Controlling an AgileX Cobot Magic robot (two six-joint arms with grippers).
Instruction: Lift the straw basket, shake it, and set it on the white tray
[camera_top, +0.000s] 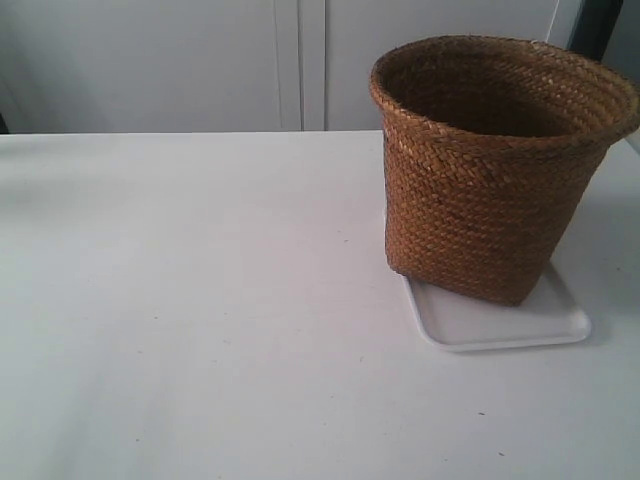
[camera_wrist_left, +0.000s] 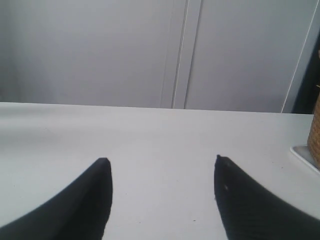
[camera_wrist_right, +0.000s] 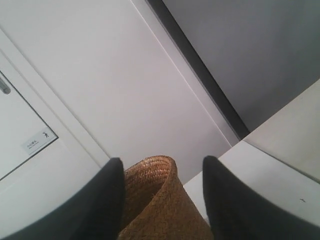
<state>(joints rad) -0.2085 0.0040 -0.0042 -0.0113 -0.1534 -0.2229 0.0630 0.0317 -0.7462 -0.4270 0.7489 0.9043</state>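
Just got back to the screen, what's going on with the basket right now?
The large brown woven straw basket stands on the flat white plastic tray. The right gripper is clear of its braided rim, jaws apart, so it does not look clamped. The left gripper hangs open over the bare white table, holding nothing.

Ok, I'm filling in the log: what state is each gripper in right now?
Left gripper: open, holding nothing.
Right gripper: open, clear of the straw basket rim, holding nothing.
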